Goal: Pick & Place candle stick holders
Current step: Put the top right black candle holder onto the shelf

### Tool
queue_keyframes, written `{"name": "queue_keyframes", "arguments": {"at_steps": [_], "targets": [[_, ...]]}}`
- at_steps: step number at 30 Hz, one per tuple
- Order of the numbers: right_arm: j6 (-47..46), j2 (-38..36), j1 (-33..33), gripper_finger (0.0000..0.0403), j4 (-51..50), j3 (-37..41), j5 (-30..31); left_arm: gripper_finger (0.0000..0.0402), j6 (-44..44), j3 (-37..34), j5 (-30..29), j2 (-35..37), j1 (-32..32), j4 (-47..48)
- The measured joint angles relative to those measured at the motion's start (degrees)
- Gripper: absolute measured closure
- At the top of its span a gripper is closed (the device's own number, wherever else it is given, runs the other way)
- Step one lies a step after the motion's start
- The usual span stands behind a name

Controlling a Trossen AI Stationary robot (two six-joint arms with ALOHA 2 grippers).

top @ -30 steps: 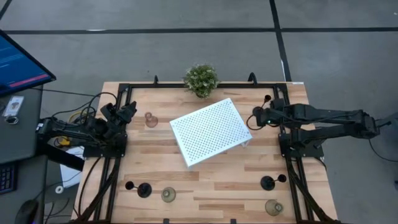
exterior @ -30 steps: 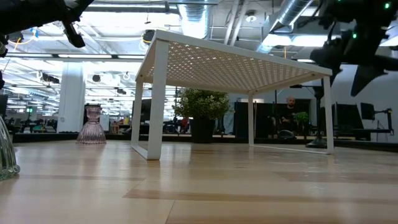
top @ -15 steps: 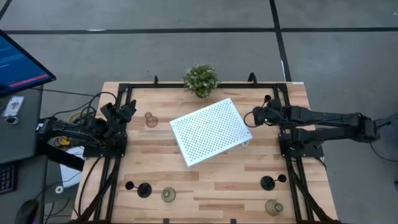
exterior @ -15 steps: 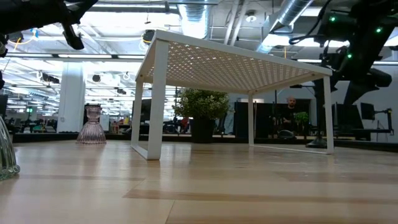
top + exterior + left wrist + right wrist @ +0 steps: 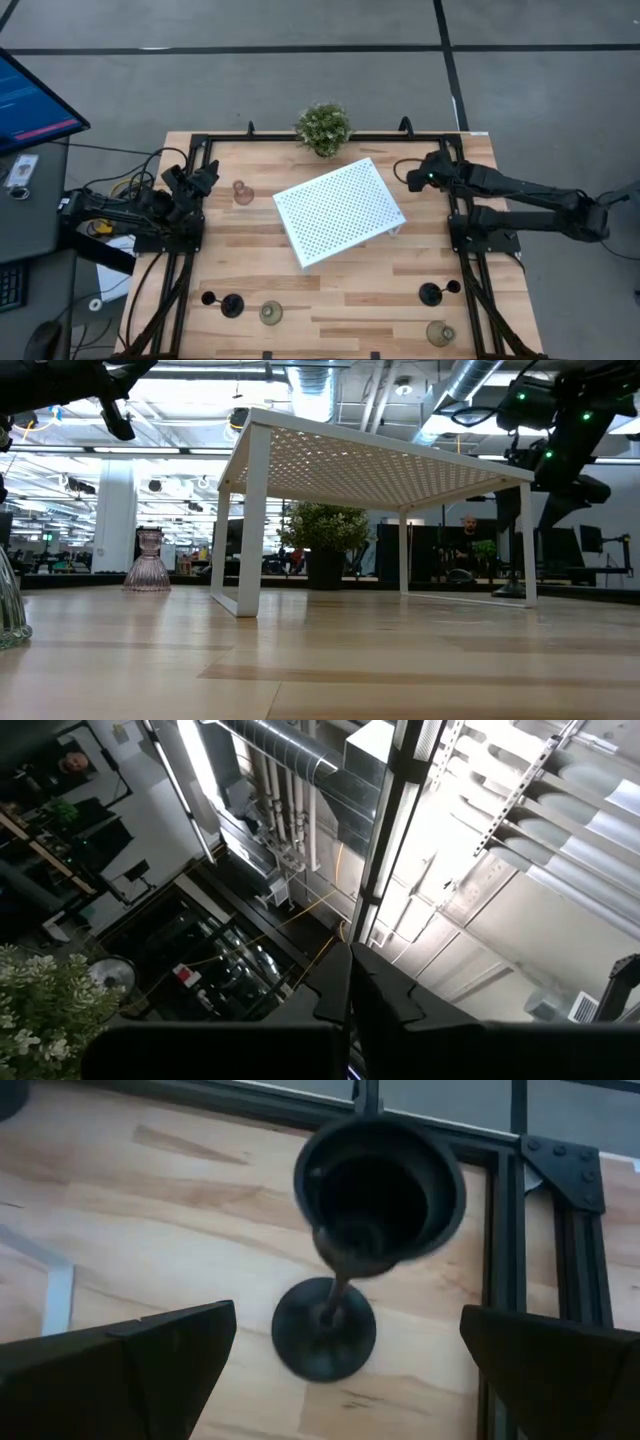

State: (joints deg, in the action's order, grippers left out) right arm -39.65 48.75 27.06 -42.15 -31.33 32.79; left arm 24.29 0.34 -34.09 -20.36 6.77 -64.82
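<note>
Black holder [image 5: 350, 1240] resolved best in right wrist view: upright, stem vertical, framed by spread right pincer [image 5: 345, 1355]; left pincer [image 5: 205, 178] pressed together.

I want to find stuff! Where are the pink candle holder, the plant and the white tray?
pink candle holder [image 5: 148, 563], low view, on its ribbed bell body
plant [image 5: 323, 127], high view, on its leaves
white tray [image 5: 338, 209], high view, on its perforated top

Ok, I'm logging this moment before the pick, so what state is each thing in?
Right gripper: open, above a black holder, which stands upright.
Left gripper: shut, empty, at the table's left edge.
Pink holder: upright, on the table.
White tray: standing on its legs.
</note>
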Motion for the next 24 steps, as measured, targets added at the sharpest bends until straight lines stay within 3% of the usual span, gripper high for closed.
{"name": "queue_keyframes", "arguments": {"at_steps": [5,8,14,24], "targets": [[4.99,-0.02,3.38,0.0029,4.52,0.01,-4.46,0.0392,0.0,0.0,-0.02,0.0,-0.01,0.0],[5.1,0.0,4.93,0.0056,4.44,0.0,-4.6,0.0392,-0.01,0.0,-0.01,0.0,0.01,0.0],[6.98,-0.02,7.46,0.0167,4.76,0.0,-6.27,0.0392,-0.02,0.0,-0.02,0.0,0.01,0.0],[8.32,0.0,7.92,0.0388,5.13,0.0,-8.79,0.0392,-0.02,0.0,-0.01,0.0,0.0,0.02]]}}
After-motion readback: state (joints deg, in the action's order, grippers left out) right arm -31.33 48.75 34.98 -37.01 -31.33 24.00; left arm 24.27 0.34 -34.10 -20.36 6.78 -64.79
